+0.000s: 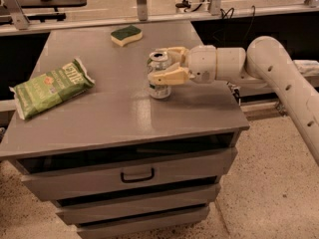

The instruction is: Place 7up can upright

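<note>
Release of 7up can (159, 89) under way

My pincer (160, 64) reached in from 3 o'clock and was opening around the can, which stood upright right of centre, its base seemingly on the counter (109, 114). The chip bag (50, 87) lay at its 9 o'clock and the sponge (126, 34) at 11, both well apart. I judged it best to part the fingers evenly, then back out toward 3 o'clock without nudging the can.

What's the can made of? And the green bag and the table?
The can, upright in the claw mid-table, looks like shiny silvery metal. The bag seems crinkly glossy plastic or foil. The table top is smooth, matte grey, maybe painted metal or laminate.
</note>
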Available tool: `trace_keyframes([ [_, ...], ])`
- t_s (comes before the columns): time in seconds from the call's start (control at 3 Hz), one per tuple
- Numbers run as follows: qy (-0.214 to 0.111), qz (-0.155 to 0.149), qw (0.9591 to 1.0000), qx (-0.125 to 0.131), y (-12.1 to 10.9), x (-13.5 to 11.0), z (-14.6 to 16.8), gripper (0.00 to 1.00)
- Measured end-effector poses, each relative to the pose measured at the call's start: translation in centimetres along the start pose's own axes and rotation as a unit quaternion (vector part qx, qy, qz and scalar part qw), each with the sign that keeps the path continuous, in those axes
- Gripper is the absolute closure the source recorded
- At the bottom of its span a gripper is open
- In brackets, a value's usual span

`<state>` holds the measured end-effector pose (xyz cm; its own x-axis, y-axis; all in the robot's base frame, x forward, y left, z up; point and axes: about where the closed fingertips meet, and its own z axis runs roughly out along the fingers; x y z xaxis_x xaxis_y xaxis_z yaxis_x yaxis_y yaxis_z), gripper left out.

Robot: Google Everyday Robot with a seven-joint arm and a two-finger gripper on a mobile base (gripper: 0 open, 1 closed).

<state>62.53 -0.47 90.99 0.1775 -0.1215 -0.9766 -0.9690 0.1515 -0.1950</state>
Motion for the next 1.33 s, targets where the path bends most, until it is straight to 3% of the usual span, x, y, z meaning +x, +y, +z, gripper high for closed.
trace_keyframes([
  [0.67, -0.01, 0.016, 0.9998, -0.007, 0.4, 1.0, -0.5, 0.12],
  [1.0, 0.0, 0.007, 1.0, 0.003, 0.9, 0.1, -1.8, 0.0],
  [1.33, 0.021, -0.014, 0.9993, 0.029, 1.9, -1.9, -5.1, 0.0],
])
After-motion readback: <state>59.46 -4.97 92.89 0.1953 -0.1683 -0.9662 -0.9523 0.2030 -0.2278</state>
